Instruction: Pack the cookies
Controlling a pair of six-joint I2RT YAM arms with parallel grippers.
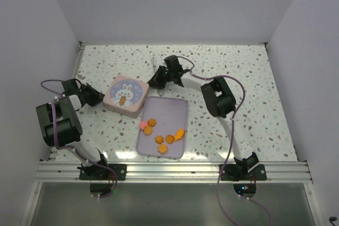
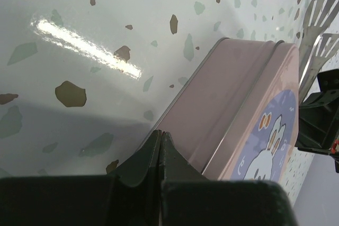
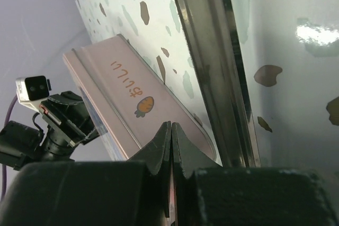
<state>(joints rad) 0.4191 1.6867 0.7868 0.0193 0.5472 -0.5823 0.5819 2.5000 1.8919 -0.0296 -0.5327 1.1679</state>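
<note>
A speckled white table sits boxed in by pale walls. Near the centre lies a lilac tray, and the cookies are scattered over its near half, mostly orange with one pink at the left. Farther and left stands the pink bunny tin. The left hand is clenched empty, its tips against the tin's left wall. The right hand is also clenched on nothing, at the tin's far-right corner, with metal tongs lying just beside it.

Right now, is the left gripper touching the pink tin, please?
Cannot tell: its wrist view shows the left gripper overlapping the tin wall, hiding any gap.
</note>
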